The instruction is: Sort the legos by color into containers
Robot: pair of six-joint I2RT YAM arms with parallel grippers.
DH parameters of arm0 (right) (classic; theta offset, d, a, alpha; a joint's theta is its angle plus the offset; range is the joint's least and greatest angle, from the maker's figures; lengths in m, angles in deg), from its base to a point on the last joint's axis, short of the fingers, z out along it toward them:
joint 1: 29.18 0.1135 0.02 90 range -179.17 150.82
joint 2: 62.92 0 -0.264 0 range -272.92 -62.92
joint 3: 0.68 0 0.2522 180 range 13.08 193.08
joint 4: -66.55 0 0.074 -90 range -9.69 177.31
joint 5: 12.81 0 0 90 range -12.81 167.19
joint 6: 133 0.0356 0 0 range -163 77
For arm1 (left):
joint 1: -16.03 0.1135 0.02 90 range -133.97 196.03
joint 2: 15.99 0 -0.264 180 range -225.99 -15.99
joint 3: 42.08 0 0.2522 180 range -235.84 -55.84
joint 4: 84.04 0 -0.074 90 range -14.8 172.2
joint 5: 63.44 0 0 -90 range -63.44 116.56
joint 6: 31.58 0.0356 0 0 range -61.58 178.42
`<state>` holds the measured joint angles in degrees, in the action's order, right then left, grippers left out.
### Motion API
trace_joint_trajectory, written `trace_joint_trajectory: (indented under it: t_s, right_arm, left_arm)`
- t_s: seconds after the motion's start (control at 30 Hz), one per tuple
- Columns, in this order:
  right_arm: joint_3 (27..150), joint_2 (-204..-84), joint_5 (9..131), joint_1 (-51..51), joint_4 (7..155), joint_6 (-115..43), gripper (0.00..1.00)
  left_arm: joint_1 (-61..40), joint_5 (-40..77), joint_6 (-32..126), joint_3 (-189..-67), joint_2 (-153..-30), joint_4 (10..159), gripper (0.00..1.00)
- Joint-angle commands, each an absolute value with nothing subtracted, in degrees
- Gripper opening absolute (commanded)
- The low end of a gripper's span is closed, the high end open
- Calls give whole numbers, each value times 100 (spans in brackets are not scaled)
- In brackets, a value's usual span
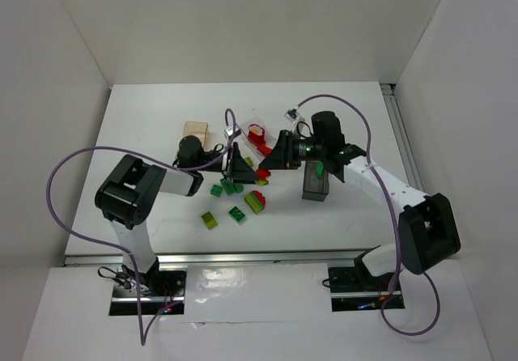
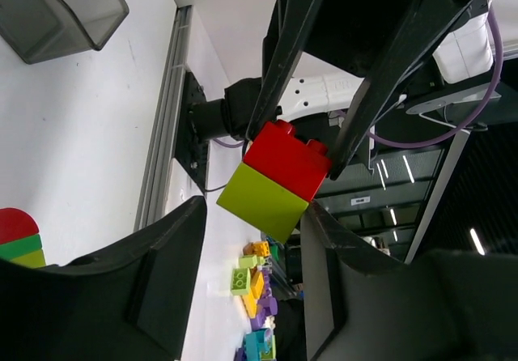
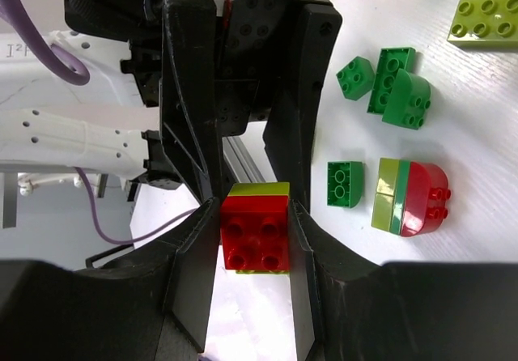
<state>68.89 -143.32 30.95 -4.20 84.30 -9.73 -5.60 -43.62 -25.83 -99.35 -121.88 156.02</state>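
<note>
My right gripper (image 1: 269, 171) (image 3: 255, 215) is shut on a red brick (image 3: 256, 230) stacked on a yellow-green brick (image 3: 259, 189) and holds the pair (image 1: 261, 180) above the table. My left gripper (image 1: 249, 173) (image 2: 252, 215) faces it with jaws open on either side of the yellow-green half (image 2: 263, 203), a small gap on one side. The red half (image 2: 290, 157) sits between the right gripper's fingers. The tan tub (image 1: 195, 130), the clear tub (image 1: 252, 128) with red bricks and the dark grey tub (image 1: 315, 184) (image 2: 57, 13) stand behind and beside the grippers.
Loose green bricks (image 1: 217, 189) (image 1: 237, 214) (image 3: 350, 184) (image 3: 398, 86), a yellow-green brick (image 1: 210, 220) (image 3: 486, 21) and a red, green and yellow-green stack (image 1: 256, 201) (image 3: 409, 197) (image 2: 16, 235) lie on the white table just in front of the grippers.
</note>
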Motion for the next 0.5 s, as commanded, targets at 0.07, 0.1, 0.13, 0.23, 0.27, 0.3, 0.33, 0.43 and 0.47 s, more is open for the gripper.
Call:
trace_joint_trajectory:
  t_s: [0.07,0.1,0.13,0.23,0.27,0.3,0.33,0.43,0.47]
  right_arm:
    - [6802,-14482,2885,-316,7952,-794,29]
    - [6801,-14483,2833,-316,7891,-794,29]
    - [6801,-14483,2832,-316,7891,-794,29]
    - [6749,-14536,2832,-316,7838,-741,29]
    - [6749,-14588,2832,-316,7838,-741,29]
    - [6696,-14589,2832,-316,7838,-741,29]
    - [6696,-14589,2832,-316,7838,-741,29]
    - [6696,-14589,2832,-316,7838,-741,34]
    - [6696,-14589,2832,-316,7838,-802,41]
  left_arm:
    - [-586,-4332,-2622,-10076,-12172,18723,54]
    - [-586,-4332,-2622,-10076,-12111,18723,51]
    - [-586,-4332,-2622,-10076,-12111,18723,47]
    - [-586,-4332,-2622,-10076,-11997,18723,34]
    - [-586,-4332,-2622,-10076,-11996,18723,27]
    - [-586,-4332,-2622,-10076,-11996,18723,23]
    - [-586,-4332,-2674,-10076,-11996,18723,20]
    - [-586,-4384,-2675,-10137,-11944,18723,6]
    - [-586,-4445,-2727,-10137,-11944,18723,1]
